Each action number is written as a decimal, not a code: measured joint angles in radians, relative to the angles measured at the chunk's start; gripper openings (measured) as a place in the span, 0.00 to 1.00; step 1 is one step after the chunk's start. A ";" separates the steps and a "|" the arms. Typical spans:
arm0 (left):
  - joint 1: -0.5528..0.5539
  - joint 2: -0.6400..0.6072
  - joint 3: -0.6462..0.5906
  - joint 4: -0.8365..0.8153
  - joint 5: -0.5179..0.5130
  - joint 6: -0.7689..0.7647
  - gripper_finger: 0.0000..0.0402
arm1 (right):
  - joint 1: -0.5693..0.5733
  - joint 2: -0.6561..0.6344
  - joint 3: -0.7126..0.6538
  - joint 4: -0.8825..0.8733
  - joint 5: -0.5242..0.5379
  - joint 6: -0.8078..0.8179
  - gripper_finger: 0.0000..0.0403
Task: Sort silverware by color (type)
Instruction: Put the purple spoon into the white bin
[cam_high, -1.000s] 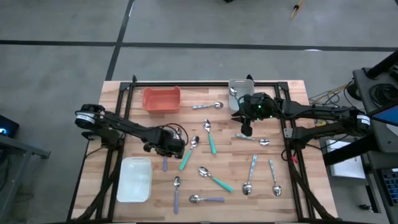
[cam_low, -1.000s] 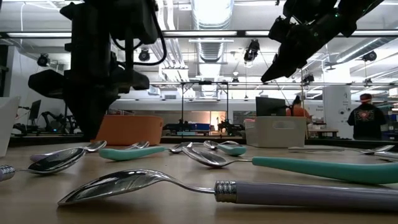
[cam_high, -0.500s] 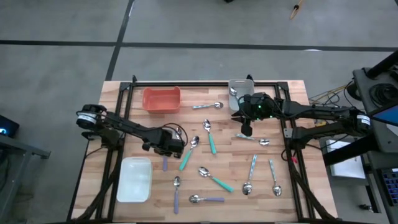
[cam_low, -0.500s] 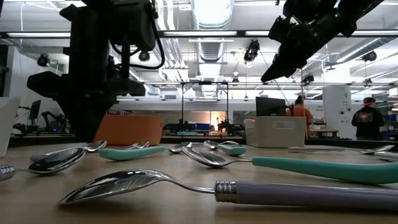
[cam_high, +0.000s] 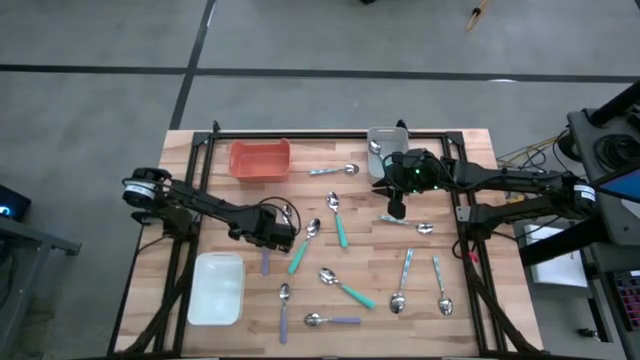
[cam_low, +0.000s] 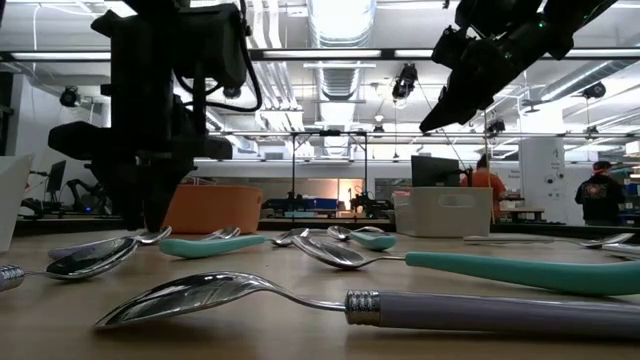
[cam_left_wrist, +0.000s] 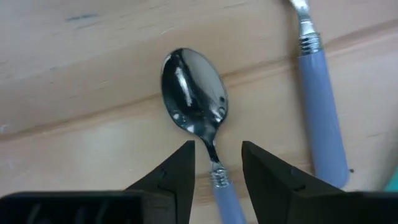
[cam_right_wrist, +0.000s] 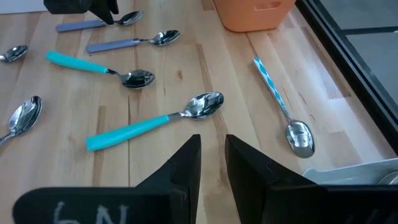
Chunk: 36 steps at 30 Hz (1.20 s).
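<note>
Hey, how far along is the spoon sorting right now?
Barely begun: the orange rectangular tray and white tray look empty; the grey tray holds perhaps one spoon. In hand: the left gripper straddles a lavender-handled metal spoon, jaws open. The right gripper waits by the grey tray. Roughly ten scattered spoons are left.

text that looks like "6N" can be read on the right gripper.

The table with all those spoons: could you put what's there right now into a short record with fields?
surface: wooden table
trays: orange tray, grey tray, white tray
silverware: spoons with teal, lavender and pale blue handles, scattered loose
left gripper: low, fingers apart, astride a lavender spoon lying on the wood
right gripper: raised near the grey tray, holding nothing
</note>
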<state>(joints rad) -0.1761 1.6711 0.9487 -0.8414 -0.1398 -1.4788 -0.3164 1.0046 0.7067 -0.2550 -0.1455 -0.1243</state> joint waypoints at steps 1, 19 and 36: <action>0.000 0.000 -0.005 0.003 0.001 0.000 0.28 | 0.000 0.000 0.000 0.000 0.000 0.000 0.16; -0.009 0.018 -0.076 0.125 -0.013 0.000 0.28 | -0.001 0.001 -0.005 -0.001 0.045 -0.009 0.16; -0.016 0.037 -0.078 0.133 -0.054 -0.011 0.22 | 0.000 0.001 -0.005 -0.001 0.045 -0.009 0.16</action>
<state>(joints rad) -0.1921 1.7077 0.8707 -0.7086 -0.1939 -1.4902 -0.3168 1.0054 0.7017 -0.2559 -0.1009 -0.1329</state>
